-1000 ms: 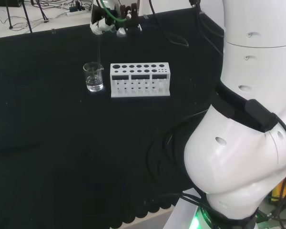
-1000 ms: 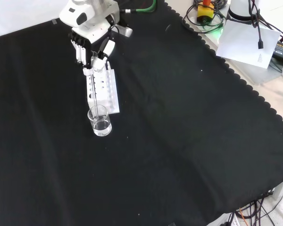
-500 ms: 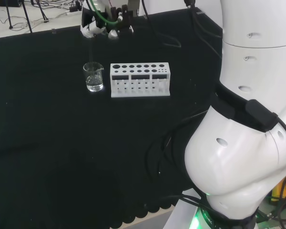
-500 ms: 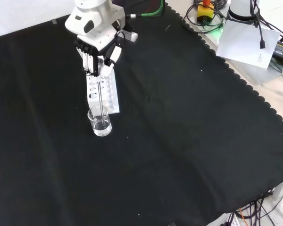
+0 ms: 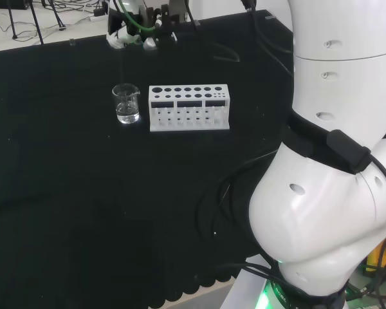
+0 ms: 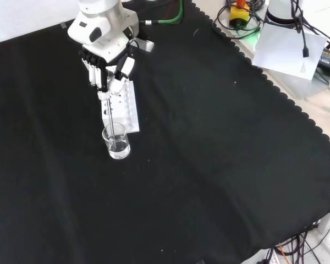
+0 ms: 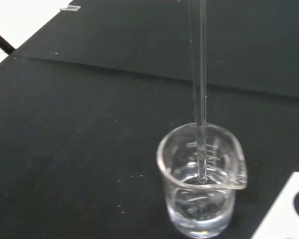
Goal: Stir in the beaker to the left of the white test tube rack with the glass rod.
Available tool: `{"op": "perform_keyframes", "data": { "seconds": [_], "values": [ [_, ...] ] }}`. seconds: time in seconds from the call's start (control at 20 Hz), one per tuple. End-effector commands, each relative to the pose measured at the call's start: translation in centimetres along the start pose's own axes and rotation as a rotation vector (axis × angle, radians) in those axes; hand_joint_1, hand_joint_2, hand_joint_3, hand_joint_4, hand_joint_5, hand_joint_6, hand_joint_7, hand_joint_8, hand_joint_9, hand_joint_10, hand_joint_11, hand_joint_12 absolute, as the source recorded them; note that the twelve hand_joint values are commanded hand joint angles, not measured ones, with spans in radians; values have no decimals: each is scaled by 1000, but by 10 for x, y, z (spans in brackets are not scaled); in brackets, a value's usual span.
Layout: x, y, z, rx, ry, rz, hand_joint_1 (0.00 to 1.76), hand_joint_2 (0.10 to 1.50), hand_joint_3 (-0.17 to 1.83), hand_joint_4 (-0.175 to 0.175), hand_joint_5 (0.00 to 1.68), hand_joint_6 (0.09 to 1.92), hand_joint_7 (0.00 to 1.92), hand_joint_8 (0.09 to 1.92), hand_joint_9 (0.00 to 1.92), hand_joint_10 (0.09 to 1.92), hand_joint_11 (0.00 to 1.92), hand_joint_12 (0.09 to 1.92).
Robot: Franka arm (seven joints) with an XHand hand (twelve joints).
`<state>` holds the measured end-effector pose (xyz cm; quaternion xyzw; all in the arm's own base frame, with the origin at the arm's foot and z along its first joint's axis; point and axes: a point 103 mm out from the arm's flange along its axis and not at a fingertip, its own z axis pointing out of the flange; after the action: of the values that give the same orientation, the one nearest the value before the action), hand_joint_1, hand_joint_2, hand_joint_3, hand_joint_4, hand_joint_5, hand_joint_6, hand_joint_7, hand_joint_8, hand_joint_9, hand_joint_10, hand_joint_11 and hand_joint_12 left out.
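Black cloth (image 6: 220, 165) is covering the whole bench, its scalloped edge running along the right of the front view, where a sheet of white paper (image 6: 289, 49) and some cables are lying off the cloth. In the front view the hand (image 6: 107, 69) is hanging over the far end of the white test tube rack (image 6: 121, 107), its fingers (image 6: 116, 82) curling round the top of the glass rod (image 6: 111, 113) and pinching it. The rod is pointing down into the beaker (image 6: 116, 141), which is standing just beside the near end of the rack; in the head view the beaker (image 5: 127, 103) is sitting to the left of the rack (image 5: 189, 107). In the wrist view the rod (image 7: 199, 89) is dipping past the rim of the beaker (image 7: 202, 184), its tip reaching the clear liquid in the lower part. Faint graduation marks are showing on the beaker's wall, too small to read. No other writing is legible on the rack or the cloth.
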<state>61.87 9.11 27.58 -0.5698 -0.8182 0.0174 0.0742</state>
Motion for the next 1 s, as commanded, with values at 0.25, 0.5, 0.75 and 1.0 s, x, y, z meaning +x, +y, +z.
{"op": "perform_keyframes", "data": {
  "seconds": [0.25, 0.5, 0.75, 1.0],
  "values": [
    [-9, -20, 0, 20, -33, 31, 1309, 1113, -175, -175, 1369, 87, 1125, 1105, 1629, 819, 1648, 681],
    [29, -11, 7, 39, -34, -24, 1309, 1113, -175, -175, 1370, 87, 1125, 1104, 1628, 820, 1648, 682],
    [42, 1, 13, 46, -27, -46, 1309, 1113, -175, -175, 1371, 87, 1126, 1102, 1628, 821, 1648, 683],
    [16, 14, 4, 26, -23, -22, 1309, 1113, -175, -175, 1372, 87, 1126, 1102, 1628, 822, 1647, 684]
  ]
}}
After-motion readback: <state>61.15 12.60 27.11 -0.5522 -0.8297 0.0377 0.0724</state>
